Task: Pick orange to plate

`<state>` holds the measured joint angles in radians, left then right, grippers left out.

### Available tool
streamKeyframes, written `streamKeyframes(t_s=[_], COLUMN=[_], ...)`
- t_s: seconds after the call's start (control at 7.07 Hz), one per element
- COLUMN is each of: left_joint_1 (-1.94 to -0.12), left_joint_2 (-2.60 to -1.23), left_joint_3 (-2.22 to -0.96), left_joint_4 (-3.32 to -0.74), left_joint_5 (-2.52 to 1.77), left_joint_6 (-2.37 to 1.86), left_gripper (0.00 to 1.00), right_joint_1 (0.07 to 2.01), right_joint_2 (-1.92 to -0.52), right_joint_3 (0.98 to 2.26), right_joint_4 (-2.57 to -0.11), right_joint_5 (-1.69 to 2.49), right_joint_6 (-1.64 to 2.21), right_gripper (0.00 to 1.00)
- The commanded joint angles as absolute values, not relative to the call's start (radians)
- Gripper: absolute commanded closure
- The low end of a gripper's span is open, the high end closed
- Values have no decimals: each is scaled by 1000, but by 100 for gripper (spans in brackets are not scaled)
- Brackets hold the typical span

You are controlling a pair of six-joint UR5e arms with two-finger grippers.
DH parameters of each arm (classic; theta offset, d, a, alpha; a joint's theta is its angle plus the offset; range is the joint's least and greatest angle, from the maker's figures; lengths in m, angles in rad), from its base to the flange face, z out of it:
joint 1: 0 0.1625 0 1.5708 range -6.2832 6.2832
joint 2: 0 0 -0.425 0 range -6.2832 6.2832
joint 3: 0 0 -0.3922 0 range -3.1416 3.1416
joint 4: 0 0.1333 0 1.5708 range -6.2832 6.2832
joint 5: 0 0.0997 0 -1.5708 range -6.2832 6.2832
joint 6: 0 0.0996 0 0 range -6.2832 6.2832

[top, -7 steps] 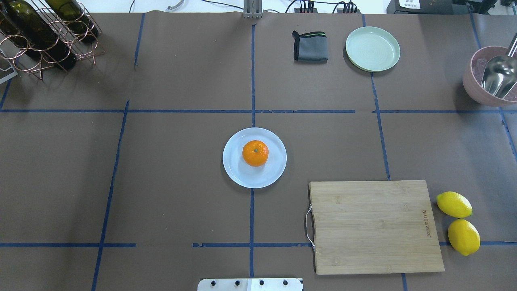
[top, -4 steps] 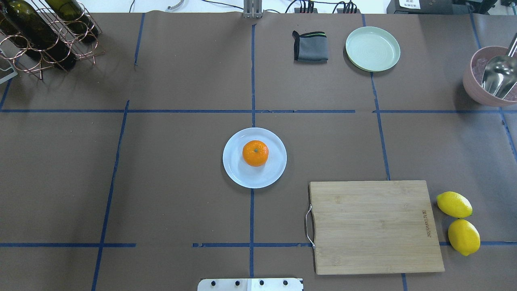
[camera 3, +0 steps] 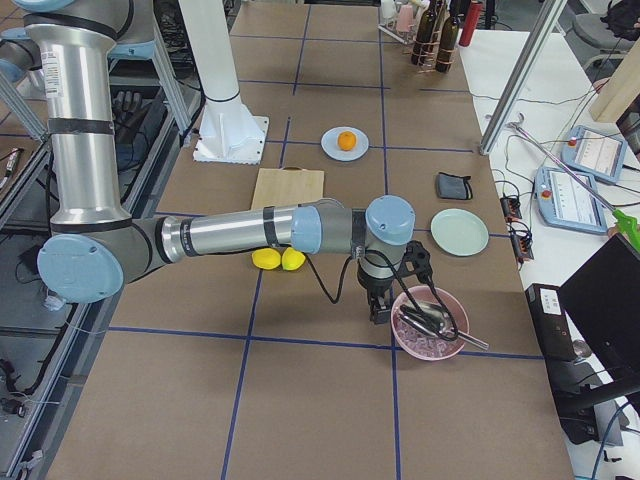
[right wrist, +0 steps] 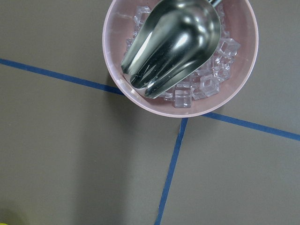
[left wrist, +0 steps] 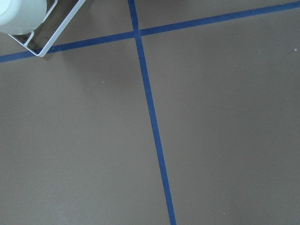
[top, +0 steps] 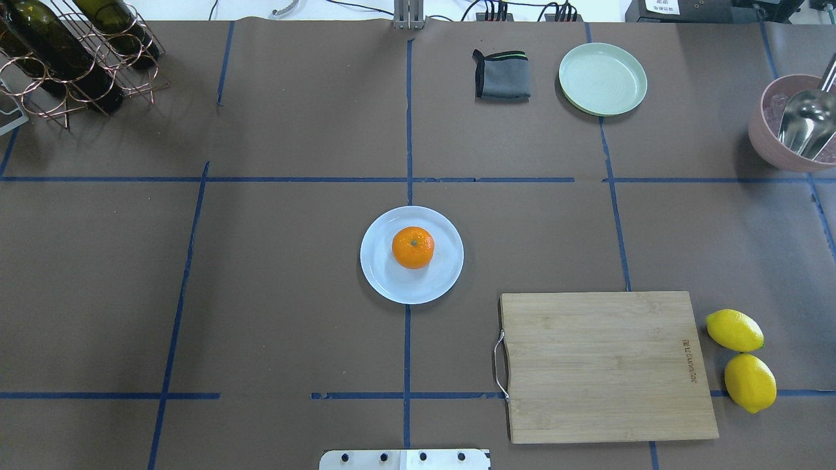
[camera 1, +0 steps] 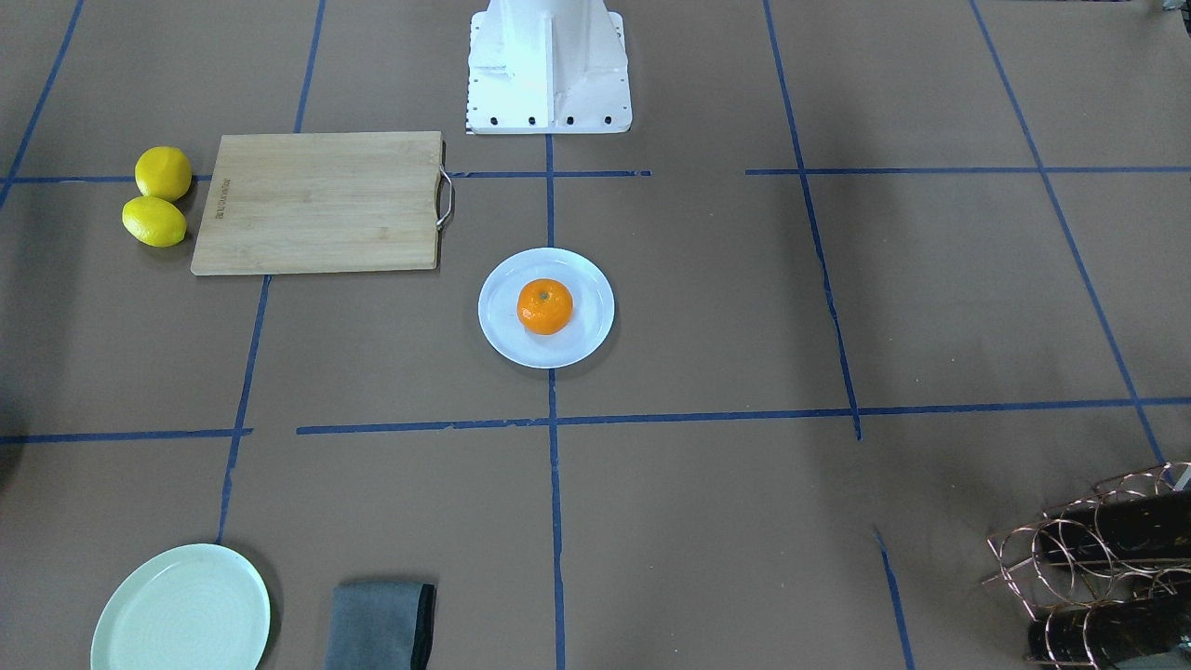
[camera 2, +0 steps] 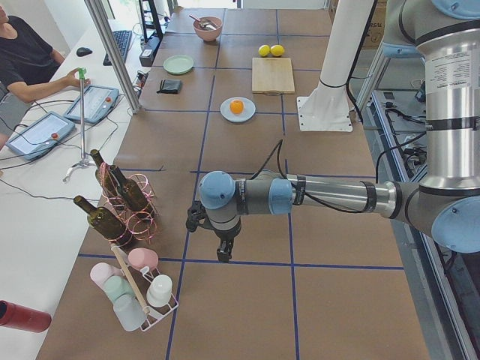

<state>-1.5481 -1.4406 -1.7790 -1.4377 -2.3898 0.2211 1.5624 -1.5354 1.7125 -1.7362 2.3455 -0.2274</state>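
Status: small round bright-orange fruit rests on the round pale bluish-white plate, slightly off the plate's centre, midway between the table's left and right ends. My left gripper hangs over bare brown surface towards the left end, near the copper wire bottle rack. My right gripper hangs towards the right end, just beside the pink bowl of ice cubes holding a metal scoop. Finger spacing on either gripper: I cannot tell.

The tabletop carries the plate; right of it lie a board and lemons, beyond it a cloth and a green plate.
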Motion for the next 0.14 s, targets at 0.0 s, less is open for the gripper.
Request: streamKeyframes(t_s=[0.0], left_joint_1=[-1548], left_joint_2=[-1483], left_joint_3=[-1757], left_joint_4=[-1440], left_joint_5=[-2395], left_joint_6=[221], left_gripper=[0], right_joint_1=[1560], right_joint_2=[-1533], right_joint_3=[1697], right_joint_4=[-1741], right_joint_5=[2338], right_joint_6=[-235], right_gripper=[0])
